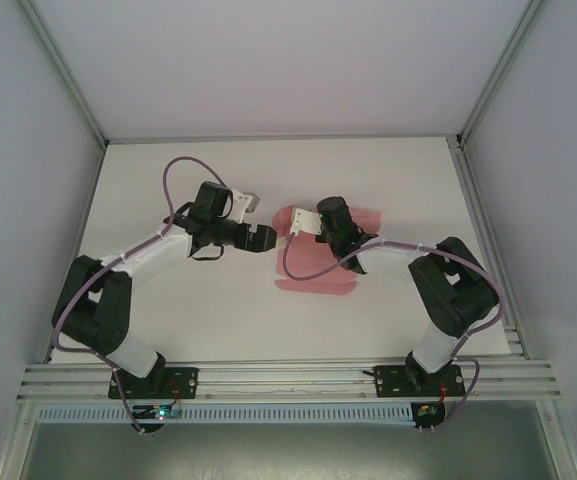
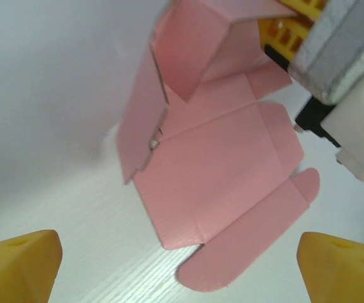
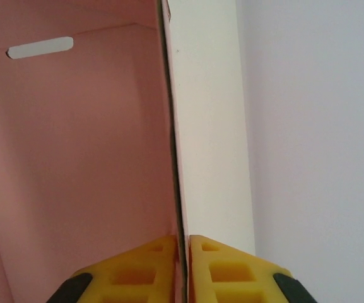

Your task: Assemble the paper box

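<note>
Raised panel of paper box (image 2: 226,170) pinched by right gripper (image 3: 183,268); left gripper (image 2: 182,265) splayed wide, nothing held

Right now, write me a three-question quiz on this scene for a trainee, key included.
1. True or false: the right gripper is shut on a panel of the paper box.
2. Pick one. The left gripper is: A) open and holding nothing; B) shut on the paper box; C) shut and empty.
3. Fill in: the unfolded part of the paper box lies on the white ____.

Key: 1 true; 2 A; 3 table.
</note>
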Robot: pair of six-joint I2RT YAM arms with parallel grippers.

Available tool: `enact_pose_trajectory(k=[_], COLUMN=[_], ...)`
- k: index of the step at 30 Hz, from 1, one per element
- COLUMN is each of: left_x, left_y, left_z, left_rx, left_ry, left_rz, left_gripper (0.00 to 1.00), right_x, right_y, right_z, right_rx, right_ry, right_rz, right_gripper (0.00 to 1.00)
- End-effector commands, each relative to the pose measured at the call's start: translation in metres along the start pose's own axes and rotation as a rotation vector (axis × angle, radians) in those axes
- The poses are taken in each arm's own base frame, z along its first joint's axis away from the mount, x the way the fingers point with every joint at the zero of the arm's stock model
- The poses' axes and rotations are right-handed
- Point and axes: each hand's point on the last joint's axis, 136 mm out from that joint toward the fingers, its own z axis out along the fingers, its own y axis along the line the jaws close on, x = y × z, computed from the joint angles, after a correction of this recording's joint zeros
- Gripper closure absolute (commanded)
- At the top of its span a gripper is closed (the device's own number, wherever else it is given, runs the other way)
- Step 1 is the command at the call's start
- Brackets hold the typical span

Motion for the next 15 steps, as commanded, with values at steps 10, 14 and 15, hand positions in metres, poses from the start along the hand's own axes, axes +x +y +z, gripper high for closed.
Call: enact_pose_trajectory(k=[10, 14, 15], left_x=[-0.045, -0.043, -0.042], left_y=[0.011, 0.008, 0.009], left_z=[0.049, 0.053, 0.051], left_rx=[-0.034, -0.072, -0.097], left_ry=[0.017, 0.025, 0.017], left_rz=[0.054, 0.12, 0.141], left_gripper=[0.54, 0.97, 1.0], right_x=[-0.01, -0.009, -0.007], right_y=[0.014, 0.014, 0.012], right_z=[-0.008, -0.01, -0.011], right_rx=[-0.08, -0.094, -0.097], right_ry=[-0.035, -0.028, -0.024], right_rz=[0.025, 0.045, 0.051], right_gripper=[0.87, 0.84, 0.81])
